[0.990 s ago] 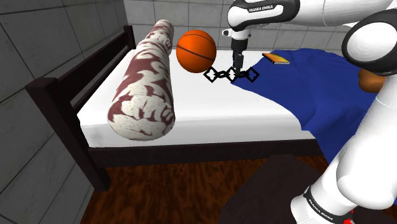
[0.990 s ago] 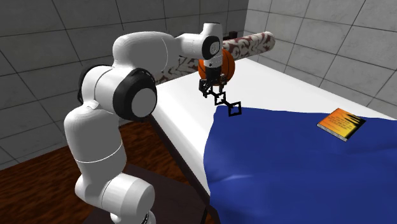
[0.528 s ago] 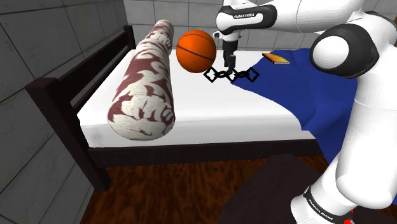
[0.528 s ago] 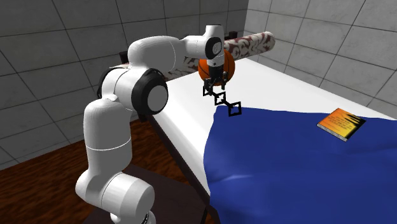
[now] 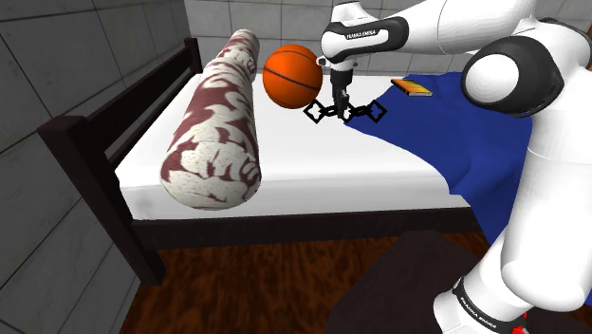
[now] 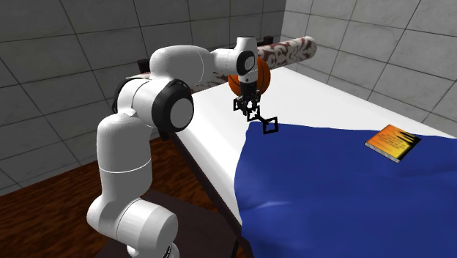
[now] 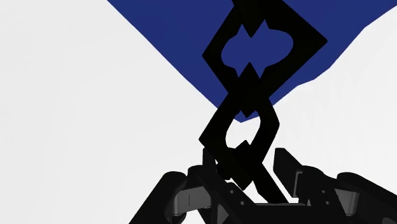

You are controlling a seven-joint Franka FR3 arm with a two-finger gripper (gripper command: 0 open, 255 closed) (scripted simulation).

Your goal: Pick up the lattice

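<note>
The lattice [image 5: 365, 112] is a flat black chain of diamond-shaped links. It lies on the white bed [image 5: 313, 161] at the edge of the blue blanket [image 5: 455, 133]. My black gripper [image 5: 340, 104] points straight down onto its middle links. In the second exterior view the gripper [image 6: 250, 104] meets the lattice [image 6: 268, 124] just in front of the ball. The wrist view has the gripper [image 7: 245, 173] open around the near link, while the rest of the lattice [image 7: 264, 48] stretches away over the blanket [image 7: 178, 25].
An orange basketball [image 5: 291, 76] rests just behind the gripper. A long red-and-white patterned bolster [image 5: 216, 123] lies along the dark headboard [image 5: 104, 133]. An orange book [image 5: 414, 87] sits on the blanket at the back. My stand [image 5: 408, 285] is in the foreground.
The gripper shifted a little toward the shoulder view's left along the lattice, came down, and its fingers are still open around a link. The lattice has stayed in place.
</note>
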